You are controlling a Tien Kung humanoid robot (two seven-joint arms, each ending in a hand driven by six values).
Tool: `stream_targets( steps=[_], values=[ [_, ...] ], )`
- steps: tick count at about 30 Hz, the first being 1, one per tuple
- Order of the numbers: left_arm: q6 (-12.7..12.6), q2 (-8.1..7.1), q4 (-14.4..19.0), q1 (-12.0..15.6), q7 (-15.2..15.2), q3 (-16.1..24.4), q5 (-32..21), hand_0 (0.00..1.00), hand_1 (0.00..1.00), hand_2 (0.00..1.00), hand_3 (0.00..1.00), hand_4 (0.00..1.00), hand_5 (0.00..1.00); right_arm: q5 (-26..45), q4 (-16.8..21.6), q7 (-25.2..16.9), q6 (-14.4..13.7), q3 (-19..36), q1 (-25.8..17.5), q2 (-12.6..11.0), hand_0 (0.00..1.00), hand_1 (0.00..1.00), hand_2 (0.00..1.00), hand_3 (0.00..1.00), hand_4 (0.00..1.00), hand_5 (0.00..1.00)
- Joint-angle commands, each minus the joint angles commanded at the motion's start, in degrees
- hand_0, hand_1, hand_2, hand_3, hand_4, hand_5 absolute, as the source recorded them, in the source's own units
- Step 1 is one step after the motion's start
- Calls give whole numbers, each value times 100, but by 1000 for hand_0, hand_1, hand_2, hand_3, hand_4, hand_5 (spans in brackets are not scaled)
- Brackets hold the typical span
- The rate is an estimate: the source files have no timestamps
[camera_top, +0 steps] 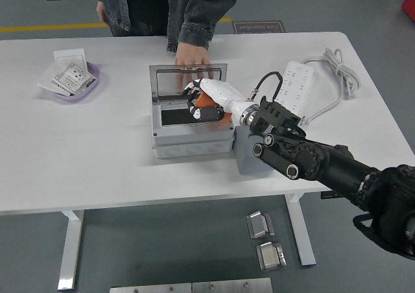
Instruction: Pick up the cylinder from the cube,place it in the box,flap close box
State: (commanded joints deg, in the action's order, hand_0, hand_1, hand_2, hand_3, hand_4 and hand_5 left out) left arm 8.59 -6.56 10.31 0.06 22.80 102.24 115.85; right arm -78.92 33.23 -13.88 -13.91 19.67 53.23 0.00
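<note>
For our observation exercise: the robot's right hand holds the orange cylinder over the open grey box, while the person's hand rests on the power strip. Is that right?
One detail is wrong. In the head view the person's hand rests on the box's open lid, not the power strip. The right hand does hold the orange cylinder over the open grey box.

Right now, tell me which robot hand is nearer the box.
Right. The right hand is over the open box, fingers curled around the orange cylinder. The left hand is not in view.
</note>
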Motion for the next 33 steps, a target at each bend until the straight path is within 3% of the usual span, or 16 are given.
stream_targets(
  steps=[2, 3, 20, 21, 26, 27, 33],
  values=[
    [5, 0, 0, -5, 1, 1, 7, 755, 801, 800, 887, 847, 590, 7, -8, -9, 12, -4, -1, 0, 389, 467, 646, 738, 459, 131],
    [8, 0, 0, -8, 3, 6, 17, 755, 800, 798, 886, 847, 590, 9, -12, -15, 17, -3, 0, 0, 452, 463, 649, 754, 527, 140],
    [47, 3, 0, -20, 11, -39, 38, 752, 797, 790, 878, 845, 585, -44, -48, -90, 79, 50, -1, 0, 499, 461, 649, 756, 556, 148],
    [48, 3, 0, -19, 12, -36, 45, 750, 793, 781, 869, 844, 583, -47, -49, -90, 79, 52, -2, 0, 562, 489, 650, 763, 590, 142],
    [59, 12, 0, -22, 17, -69, 29, 750, 793, 781, 869, 844, 583, -55, -38, -95, 91, 69, -4, 0, 562, 489, 650, 763, 590, 142],
    [62, 14, 0, -24, 16, -85, 18, 750, 792, 771, 862, 843, 578, -58, -34, -97, 95, 75, -4, 0, 678, 589, 668, 792, 680, 162],
    [82, 28, 0, -28, 21, -150, -19, 749, 791, 766, 861, 840, 572, -76, -20, -122, 121, 120, 7, 0, 707, 612, 672, 793, 677, 153]
  ],
)
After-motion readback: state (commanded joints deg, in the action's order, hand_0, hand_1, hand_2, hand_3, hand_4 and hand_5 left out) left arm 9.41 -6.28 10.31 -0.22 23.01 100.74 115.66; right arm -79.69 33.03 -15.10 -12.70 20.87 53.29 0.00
